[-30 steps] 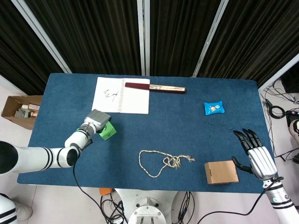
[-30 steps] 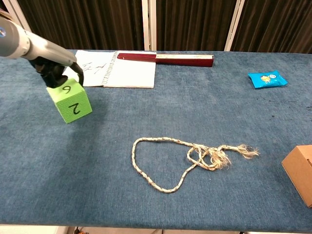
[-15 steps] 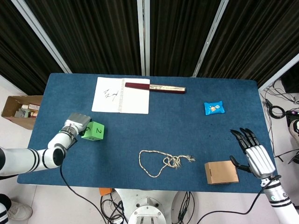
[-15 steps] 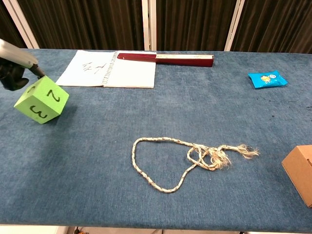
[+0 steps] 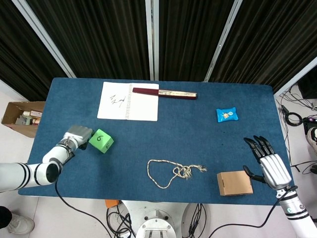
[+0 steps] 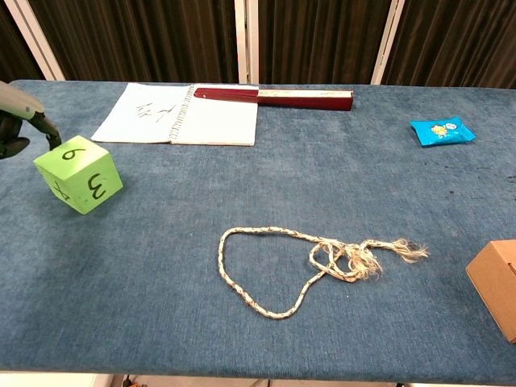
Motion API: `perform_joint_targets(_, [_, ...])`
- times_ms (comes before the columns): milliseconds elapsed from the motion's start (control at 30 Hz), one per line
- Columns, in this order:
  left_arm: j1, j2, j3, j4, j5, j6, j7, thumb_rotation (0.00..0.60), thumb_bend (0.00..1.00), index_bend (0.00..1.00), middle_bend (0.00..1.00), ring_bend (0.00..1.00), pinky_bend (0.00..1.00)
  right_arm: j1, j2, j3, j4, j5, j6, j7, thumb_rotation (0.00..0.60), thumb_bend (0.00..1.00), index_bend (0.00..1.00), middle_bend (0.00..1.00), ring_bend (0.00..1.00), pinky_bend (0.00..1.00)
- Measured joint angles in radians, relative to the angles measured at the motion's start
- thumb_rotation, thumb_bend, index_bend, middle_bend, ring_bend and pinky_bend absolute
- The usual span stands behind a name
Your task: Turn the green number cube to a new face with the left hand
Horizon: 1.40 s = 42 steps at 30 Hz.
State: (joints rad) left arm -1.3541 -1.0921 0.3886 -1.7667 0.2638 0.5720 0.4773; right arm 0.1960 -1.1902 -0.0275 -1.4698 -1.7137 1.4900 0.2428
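The green number cube (image 5: pixel 101 141) sits on the blue counter (image 5: pixel 198 134) near its left edge, resting flat with the 6 facing up; the chest view shows the 3 on the side turned toward the robot (image 6: pixel 78 174). The left hand (image 5: pixel 77 136) lies just beside the cube on its left side, knuckles up and fingers curled under toward it; from the head view the fingertips seem to be at the cube's left face, but whether they touch or hold it cannot be told, and in the chest view only a sliver of the hand (image 6: pixel 14 121) shows at the picture's left border, apart from the cube. The right hand (image 5: pixel 270 166) hovers at the counter's right front corner, holding nothing, fingers spread and pointing away from the robot, just beside a small cardboard box (image 5: pixel 234 183). A frayed loop of rope (image 5: pixel 173 172) lies near the middle of the front edge. Toward the back edge an open notebook (image 5: pixel 129 101) with some handwriting lies flat, with a dark red closed folding fan (image 5: pixel 164 93) along its upper right corner. A blue snack packet (image 5: pixel 227 115) lies toward the right edge.
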Motion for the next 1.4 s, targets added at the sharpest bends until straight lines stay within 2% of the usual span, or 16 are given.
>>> perform_joint_targets(333, [-0.004,0.055,0.024,-0.077,0.056,-0.025,-0.033,0.6,0.78,0.27,0.97,1.0,1.0,0.005,-0.003,-0.001,0.012,0.0,-0.005,0.015,0.6,0.3,0.02,0.14,0.0,0.0])
perform_joint_targets(733, [-0.029,0.024,0.077,-0.051,0.018,-0.037,-0.053,0.6,0.78,0.27,0.97,1.0,1.0,0.001,-0.003,-0.004,0.024,0.001,0.002,0.031,0.6,0.3,0.02,0.14,0.0,0.0])
perform_joint_targets(1133, [-0.005,0.037,0.09,-0.065,0.061,-0.034,-0.108,0.6,0.77,0.23,0.95,0.99,1.0,-0.001,-0.002,-0.005,0.026,0.0,0.008,0.035,0.6,0.3,0.02,0.14,0.0,0.0])
perform_joint_targets(1167, [-0.002,0.04,0.089,-0.066,0.065,-0.028,-0.111,0.6,0.73,0.21,0.92,0.96,1.0,-0.002,-0.002,-0.005,0.025,0.001,0.008,0.034,0.6,0.3,0.02,0.14,0.0,0.0])
perform_joint_targets(1233, [0.01,0.05,0.085,-0.073,0.075,0.001,-0.122,0.6,0.58,0.17,0.81,0.86,0.95,-0.004,0.002,-0.003,0.024,0.004,0.012,0.033,0.6,0.3,0.02,0.14,0.0,0.0])
perform_joint_targets(1300, [0.029,0.06,0.077,-0.083,0.088,0.046,-0.134,0.6,0.38,0.16,0.66,0.69,0.79,-0.007,0.007,-0.001,0.023,0.011,0.015,0.033,0.6,0.3,0.02,0.14,0.0,0.0])
perform_joint_targets(1333, [0.047,0.065,0.071,-0.09,0.101,0.09,-0.143,0.6,0.33,0.16,0.6,0.63,0.73,-0.008,0.009,0.001,0.022,0.015,0.015,0.033,0.6,0.3,0.02,0.14,0.0,0.0])
perform_joint_targets(1400, [0.084,0.069,0.059,-0.099,0.131,0.177,-0.159,0.6,0.23,0.16,0.41,0.46,0.54,-0.01,0.017,0.005,0.022,0.029,0.013,0.031,0.6,0.3,0.02,0.14,0.0,0.0])
